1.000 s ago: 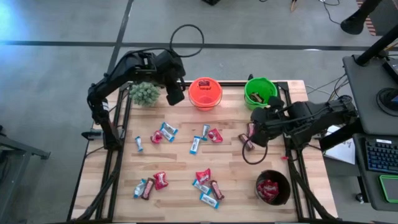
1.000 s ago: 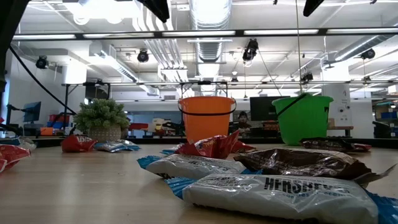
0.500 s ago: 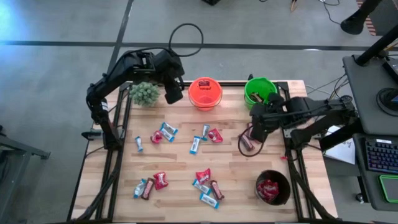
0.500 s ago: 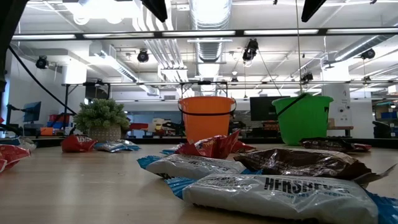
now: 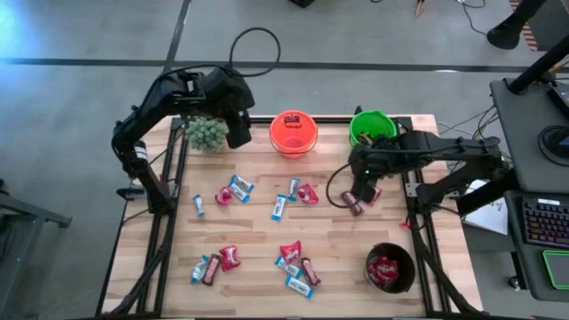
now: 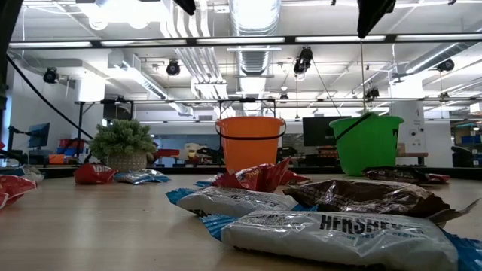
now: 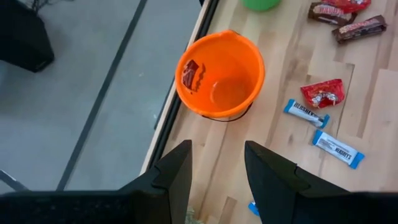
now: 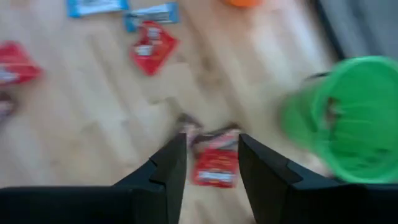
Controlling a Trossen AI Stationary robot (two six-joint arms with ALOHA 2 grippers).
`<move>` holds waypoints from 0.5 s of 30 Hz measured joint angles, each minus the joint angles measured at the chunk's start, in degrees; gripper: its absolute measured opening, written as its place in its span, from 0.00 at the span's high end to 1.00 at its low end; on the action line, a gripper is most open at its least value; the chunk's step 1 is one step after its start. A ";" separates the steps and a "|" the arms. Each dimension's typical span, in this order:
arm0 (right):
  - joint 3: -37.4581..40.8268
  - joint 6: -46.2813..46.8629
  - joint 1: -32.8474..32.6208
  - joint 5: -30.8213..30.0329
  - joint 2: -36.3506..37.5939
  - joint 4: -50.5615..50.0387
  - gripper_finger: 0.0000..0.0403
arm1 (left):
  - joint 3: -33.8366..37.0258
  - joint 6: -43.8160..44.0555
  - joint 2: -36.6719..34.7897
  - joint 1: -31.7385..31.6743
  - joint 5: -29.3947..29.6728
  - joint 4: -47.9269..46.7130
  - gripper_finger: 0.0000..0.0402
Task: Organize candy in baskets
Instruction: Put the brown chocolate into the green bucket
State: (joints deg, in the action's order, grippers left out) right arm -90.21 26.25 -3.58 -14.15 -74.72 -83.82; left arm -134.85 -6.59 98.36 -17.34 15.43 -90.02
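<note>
My left gripper (image 7: 217,168) is open and empty, up in the air near the table's far left, between the potted plant (image 5: 206,133) and the orange basket (image 5: 293,132). That basket (image 7: 221,74) holds one red packet (image 7: 191,74). My right gripper (image 8: 211,168) is open and hovers above a red packet (image 8: 214,165) and a dark brown bar (image 8: 189,124) lying flat near the right edge, in front of the green basket (image 5: 372,129). The black basket (image 5: 390,268) holds red packets. Several candies (image 5: 279,206) lie loose on the table.
Loose candy lies in groups: mid-table (image 5: 240,187), near left (image 5: 212,267) and near middle (image 5: 298,271). The plant stands at the far left corner. Orange (image 6: 251,143) and green (image 6: 366,143) baskets line the far edge. Bare wood (image 5: 267,236) separates the candy groups.
My left gripper has drawn back from beside the orange basket toward the table's left, staying high. My right arm has swung round, and its gripper has moved a little toward the table's left over the candies by the green basket. No candy has moved.
</note>
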 joint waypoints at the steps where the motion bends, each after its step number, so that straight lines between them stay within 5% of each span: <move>1: 0.00 -0.01 0.30 1.93 -0.16 0.97 0.65 | 0.00 -0.61 -0.40 0.00 0.01 0.00 0.68; 9: -0.04 4.16 0.41 4.06 -3.61 6.84 0.52 | 0.00 -0.68 -4.31 0.02 -2.99 0.00 0.65; 15: -0.04 14.28 -0.39 5.38 -7.42 9.36 0.52 | 0.00 -0.43 -7.11 0.04 -4.17 0.00 0.60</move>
State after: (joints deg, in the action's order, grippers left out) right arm -90.26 40.53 -3.97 -8.76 -82.14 -74.45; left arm -134.85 -7.01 91.25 -17.30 11.26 -90.02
